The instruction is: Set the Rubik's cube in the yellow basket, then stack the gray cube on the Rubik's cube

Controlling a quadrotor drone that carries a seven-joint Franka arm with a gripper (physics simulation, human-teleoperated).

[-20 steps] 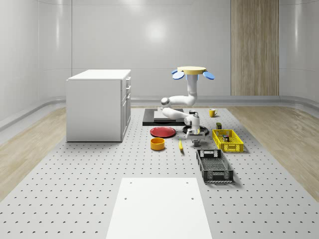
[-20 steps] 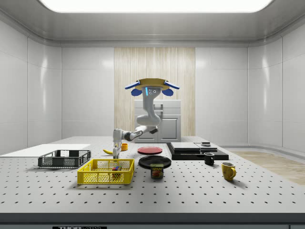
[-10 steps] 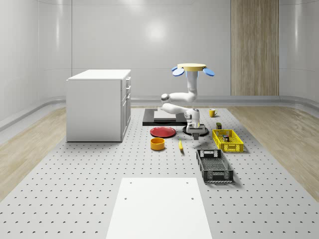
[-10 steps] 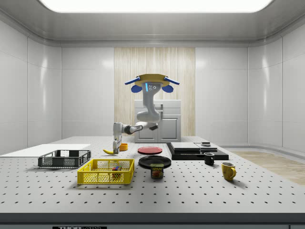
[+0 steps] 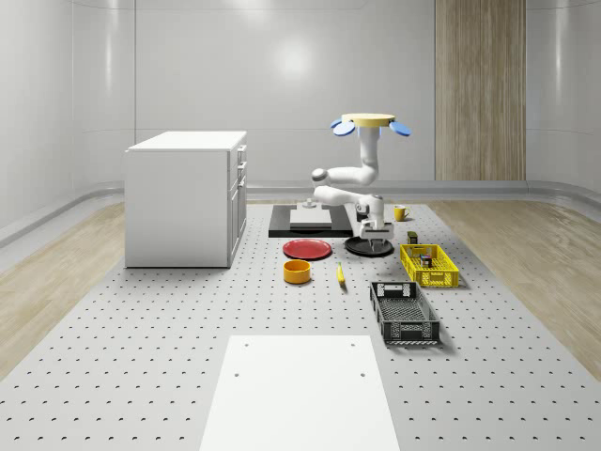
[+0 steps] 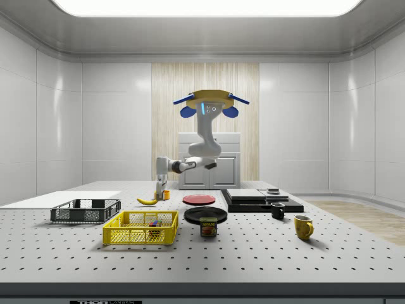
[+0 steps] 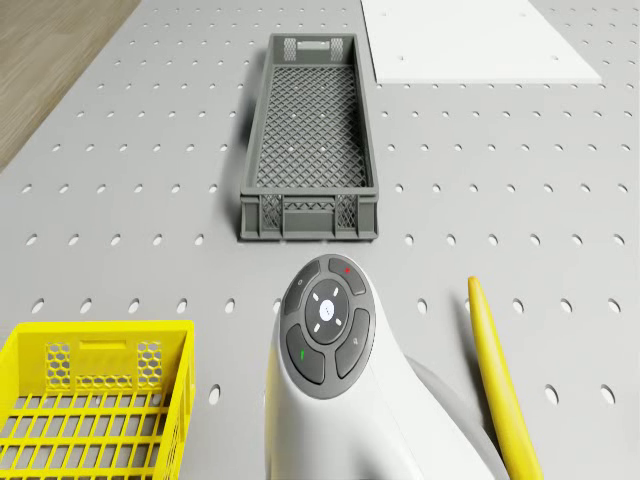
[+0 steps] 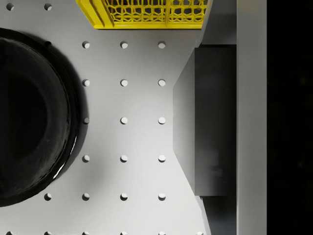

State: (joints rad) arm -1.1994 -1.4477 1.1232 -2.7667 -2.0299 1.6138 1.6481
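The yellow basket (image 5: 429, 266) (image 6: 140, 228) stands on the perforated table, and the Rubik's cube (image 6: 154, 223) lies inside it. I hover above the black plate (image 5: 362, 246), with the arm bent down toward the table. My gripper (image 5: 376, 244) (image 6: 159, 192) hangs a little above the table between the black plate and the basket. In the wrist view a gray cube (image 8: 215, 120) sits close to the camera and the gripper looks shut on it. Below it are the plate (image 8: 29, 117) and a corner of the basket (image 8: 146, 12).
A dark gray crate (image 5: 404, 313) (image 7: 308, 140) lies in front of the basket. A banana (image 5: 340, 273) (image 7: 500, 390), an orange bowl (image 5: 297, 272) and a red plate (image 5: 307, 249) lie toward the whole-scene view's left. A white cabinet (image 5: 186, 197) stands further left.
The drone has shifted toward the whole-scene view's right and climbed a little. The gripper has risen from the table and moved back toward the black plate.
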